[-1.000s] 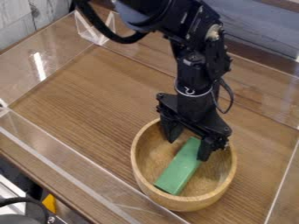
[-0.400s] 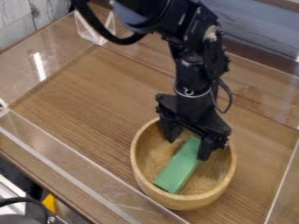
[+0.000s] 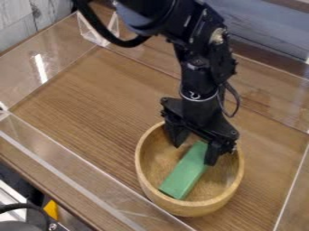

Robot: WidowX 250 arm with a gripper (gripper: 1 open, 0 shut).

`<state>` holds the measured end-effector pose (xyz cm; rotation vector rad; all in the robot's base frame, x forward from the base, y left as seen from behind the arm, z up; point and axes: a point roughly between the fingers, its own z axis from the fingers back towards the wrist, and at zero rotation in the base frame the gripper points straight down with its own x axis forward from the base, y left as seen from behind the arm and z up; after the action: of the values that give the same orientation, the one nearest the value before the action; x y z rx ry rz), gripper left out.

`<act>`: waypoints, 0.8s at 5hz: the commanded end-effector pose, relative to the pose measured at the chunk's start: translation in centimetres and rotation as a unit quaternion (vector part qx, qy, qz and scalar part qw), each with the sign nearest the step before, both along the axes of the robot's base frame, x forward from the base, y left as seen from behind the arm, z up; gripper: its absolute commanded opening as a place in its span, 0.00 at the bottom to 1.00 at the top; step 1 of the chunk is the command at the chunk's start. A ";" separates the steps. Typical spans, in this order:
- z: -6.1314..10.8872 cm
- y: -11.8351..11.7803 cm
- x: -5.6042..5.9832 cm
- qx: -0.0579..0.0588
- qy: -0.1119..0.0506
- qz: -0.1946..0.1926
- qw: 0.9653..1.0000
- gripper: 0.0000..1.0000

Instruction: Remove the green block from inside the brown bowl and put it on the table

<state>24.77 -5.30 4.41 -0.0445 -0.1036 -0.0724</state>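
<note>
- The gripper [image 3: 201, 144] points straight down into the bowl [image 3: 154, 185], its fingers spread wide apart and holding nothing.
- The green block [image 3: 187, 171] lies inside the bowl, its upper end between the fingers and the rest of it sloping away below and toward the camera.
- The step in hand looks like the grasp: the fingers straddle the block's top end but have not closed on it.
- To do it well, I would settle low enough for the pads to meet the block's long flat sides, not its top edge, then close squarely.
- The block leans on the curved bowl wall, so it may tilt or slip as the fingers close; a slow squeeze should help.
- Lift straight up until clear of the rim beside the gripper, then carry it over the table [image 3: 108, 99].
</note>
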 end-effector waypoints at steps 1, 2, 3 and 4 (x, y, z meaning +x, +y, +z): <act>0.4 0.1 0.3 0.000 -0.012 0.004 1.000 1.00; 0.4 0.0 0.3 0.000 -0.012 0.006 1.000 1.00; 0.4 0.0 0.3 0.000 -0.012 0.008 1.000 1.00; 0.0 -0.2 0.2 0.000 -0.009 0.010 1.000 0.00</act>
<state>24.64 -5.38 3.91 -0.0433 -0.1001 -0.0464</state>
